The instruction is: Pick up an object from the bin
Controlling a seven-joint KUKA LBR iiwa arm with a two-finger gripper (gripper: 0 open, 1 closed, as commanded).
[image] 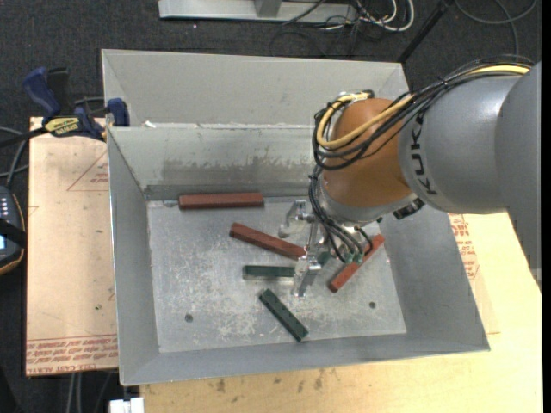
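Observation:
My gripper [301, 248] is low over the middle of the bin floor, open, with one metal finger [297, 216] toward the back and the other [303, 280] toward the front. The right end of a slanted red-brown stick [261, 238] lies between them. A short dark green stick [267, 272] lies flat, its right end touching or nearly touching the front finger. Another dark green stick [283, 315] lies diagonally just in front of that. To the right, a brighter red stick [353, 266] is partly hidden under the wrist.
A longer red-brown bar [221, 200] lies along the foot of the back wall at the left. The arm's orange cover and cables hang over the right half of the bin. The left and front floor is bare, scuffed metal.

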